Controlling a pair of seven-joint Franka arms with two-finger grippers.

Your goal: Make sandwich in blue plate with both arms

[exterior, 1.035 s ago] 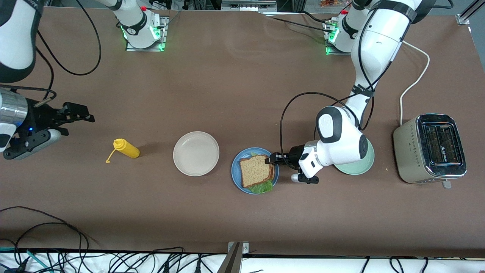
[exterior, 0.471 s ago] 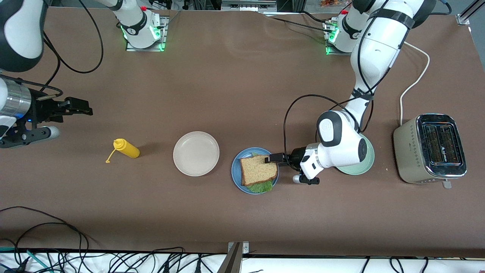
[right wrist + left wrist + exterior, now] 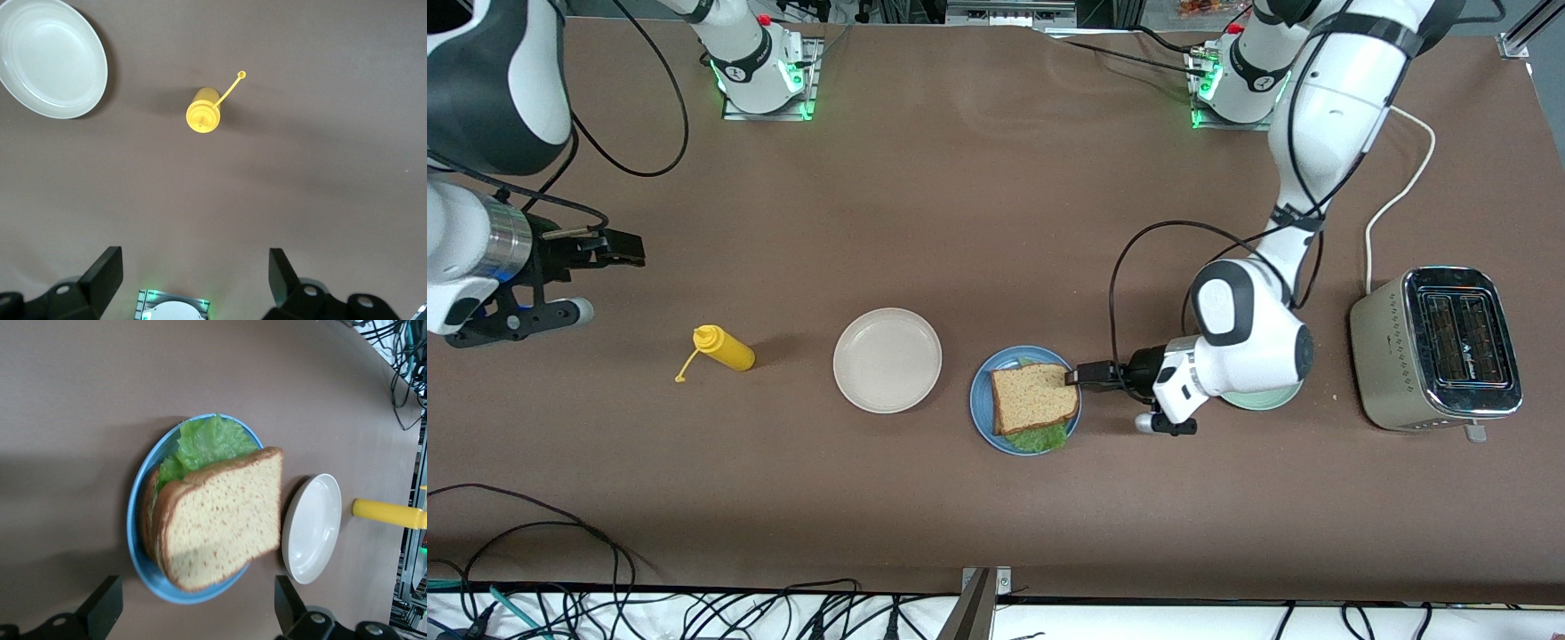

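Observation:
The sandwich, two brown bread slices with green lettuce between them, lies on the blue plate. In the left wrist view the sandwich fills the blue plate with lettuce sticking out. My left gripper is open and empty, just off the plate's rim on the side toward the left arm's end, its fingertips clear of the bread. My right gripper is open and empty, up over bare table at the right arm's end.
A beige-white plate sits beside the blue plate, toward the right arm's end. A yellow squeeze bottle lies past it. A mint-green plate lies under the left arm. A silver toaster stands at the left arm's end.
My left gripper has drawn back off the top slice toward the left arm's end, leaving the sandwich on the plate. My right arm has moved slightly, staying at the same height.

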